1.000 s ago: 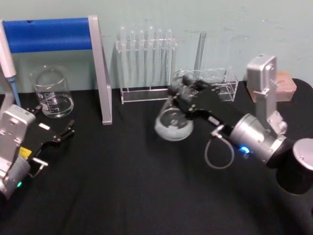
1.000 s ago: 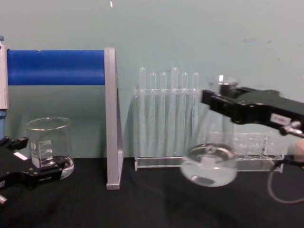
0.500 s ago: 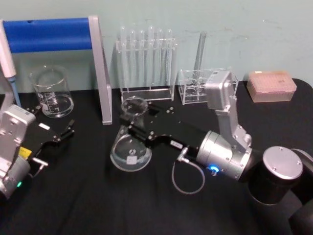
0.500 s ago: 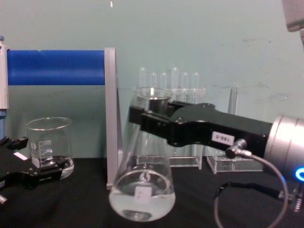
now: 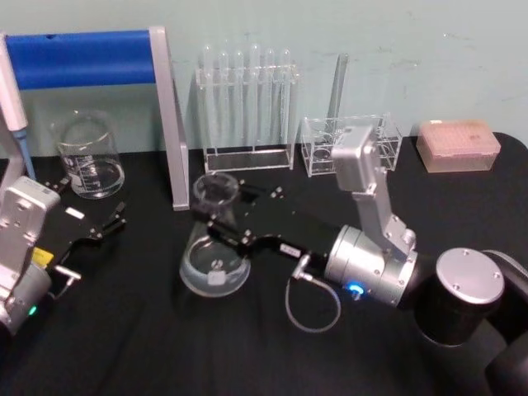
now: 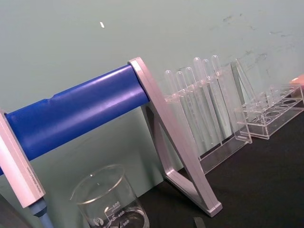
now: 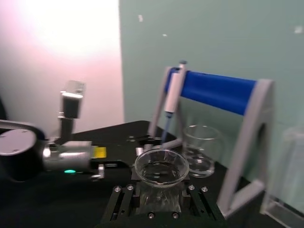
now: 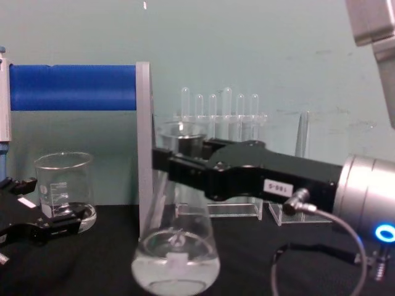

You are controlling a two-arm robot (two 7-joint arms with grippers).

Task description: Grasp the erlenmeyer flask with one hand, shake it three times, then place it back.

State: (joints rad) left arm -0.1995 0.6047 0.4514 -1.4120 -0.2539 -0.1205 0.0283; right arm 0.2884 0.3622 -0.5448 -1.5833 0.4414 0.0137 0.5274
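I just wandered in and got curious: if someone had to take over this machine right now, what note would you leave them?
Right gripper: shut on the neck of the erlenmeyer flask, which is roughly upright and low over the black table, just in front of the grey post. I cannot tell whether its base touches the table.
Left gripper: open, parked at the table's left near the beaker.
Done: flask grasped.
Left: the number of shakes made cannot be read from this moment. Finish any that remain, set the flask down, open the jaws.
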